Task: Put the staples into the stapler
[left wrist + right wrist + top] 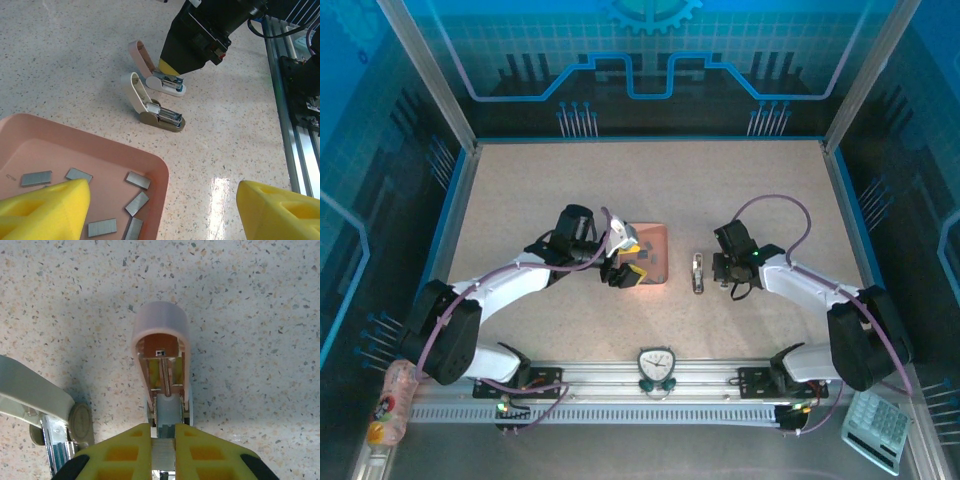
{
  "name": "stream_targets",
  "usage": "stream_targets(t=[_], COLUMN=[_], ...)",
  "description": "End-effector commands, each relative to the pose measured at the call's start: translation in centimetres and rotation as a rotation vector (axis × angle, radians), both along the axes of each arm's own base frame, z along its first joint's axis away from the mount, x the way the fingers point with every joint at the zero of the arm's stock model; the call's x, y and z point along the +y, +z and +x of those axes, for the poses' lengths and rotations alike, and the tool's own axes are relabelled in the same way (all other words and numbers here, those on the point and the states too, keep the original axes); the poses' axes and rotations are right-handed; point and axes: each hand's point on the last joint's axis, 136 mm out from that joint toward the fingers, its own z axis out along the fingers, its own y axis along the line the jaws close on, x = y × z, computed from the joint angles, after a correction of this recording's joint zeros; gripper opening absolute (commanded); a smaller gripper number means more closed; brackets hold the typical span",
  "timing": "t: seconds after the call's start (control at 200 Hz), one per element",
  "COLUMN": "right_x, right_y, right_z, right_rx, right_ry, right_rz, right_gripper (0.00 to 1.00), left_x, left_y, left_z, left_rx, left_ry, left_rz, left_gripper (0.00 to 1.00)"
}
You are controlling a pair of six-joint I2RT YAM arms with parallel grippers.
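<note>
Left arm: elbow folded back at the near left, forearm running right and far, wrist bent down. My left gripper (162, 202) hangs over the near edge of the pink tray (150, 167). The yellow fingers (45, 205) are spread wide with nothing between them, one over the tray and the other over bare table (650, 180) on the near side.

All but one of the staple strips (137, 180) are in that tray: six in the left wrist view, lying flat and scattered on the floor near its near-right corner. Most lie apart; two sit close together.

Right arm: elbow at the near right, forearm reaching left, wrist pitched down at the staplers, which sit right of the tray and clear of it.

My right gripper (162, 442) has its fingers drawn narrow and clamped on a staple strip, over the metal magazine end of the pink stapler (160, 335). That stapler's base is on the table, its lid hinged open and tilted up away from my fingers, channel exposed. I cannot tell whether anything sits in the channel.

The white stapler (155, 107) is just beside the pink one on its left, parallel to it, lid also up. I am not touching it.
</note>
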Motion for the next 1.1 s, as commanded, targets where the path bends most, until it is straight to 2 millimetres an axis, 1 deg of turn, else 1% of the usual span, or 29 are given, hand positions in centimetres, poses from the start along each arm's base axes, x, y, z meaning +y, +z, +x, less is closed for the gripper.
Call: stream_targets(t=[0.0, 0.295, 0.44, 0.575, 0.705, 0.79, 0.895, 1.096], right_x=[-0.1, -0.3, -0.3, -0.2, 0.2, -0.1, -0.6, -0.7], right_y=[-0.5, -0.5, -0.3, 0.1, 0.9, 1.1, 0.8, 0.1], right_z=[-0.2, -0.4, -0.4, -0.4, -0.2, -0.2, -0.5, -0.9], right_rx=[-0.002, -0.011, -0.03, -0.047, -0.08, -0.086, -0.068, -0.026], right_ry=[0.013, 0.026, 0.033, 0.047, 0.062, 0.061, 0.054, 0.071], right_rz=[-0.034, -0.055, -0.052, -0.047, -0.025, -0.029, -0.044, -0.07], right_gripper=[0.15, 0.15, 0.15, 0.15, 0.15, 0.16, 0.16, 0.15], left_x=[-0.5, -0.6, -0.6, -0.6, -0.7, -0.7, -0.7, -0.8], left_y=[0.8, 0.6, 0.6, 0.5, 0.5, 0.5, 0.5, 0.4], left_z=[0.1, 0.0, 0.0, -0.1, -0.1, -0.1, -0.1, -0.2], left_rx=[-0.026, -0.022, -0.019, -0.018, -0.018, -0.018, -0.018, -0.016], left_ry=[-0.02, -0.024, -0.026, -0.028, -0.03, -0.03, -0.032, -0.033], left_rz=[-0.002, 0.002, 0.003, 0.005, 0.005, 0.005, 0.006, 0.007], left_gripper=[0.78, 0.78, 0.78, 0.78, 0.78, 0.78, 0.78, 0.78])
